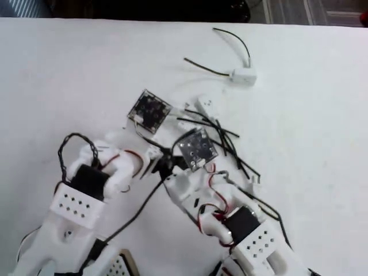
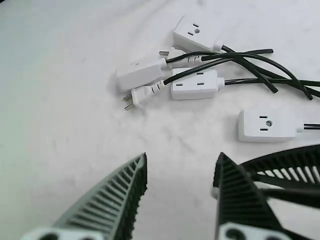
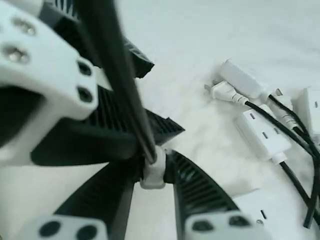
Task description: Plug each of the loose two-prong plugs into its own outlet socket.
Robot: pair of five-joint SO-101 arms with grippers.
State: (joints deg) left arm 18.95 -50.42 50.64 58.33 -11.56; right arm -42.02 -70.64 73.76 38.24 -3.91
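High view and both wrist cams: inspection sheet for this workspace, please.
Surface: white table.
Job's things: clustered sockets at mid-table; two loose plugs lying among them, prongs free; lone socket apart, toward the far side; held plug in the right gripper.
Clutter: nothing seen.
Grippers: left gripper open, over bare table short of the loose plugs; right gripper shut on the held plug.
Cables: black cables cross over one another beside the clustered sockets; the held plug's cable runs up past the fingers.
Surroundings: dark strip beyond the table's far edge; otherwise nothing seen.
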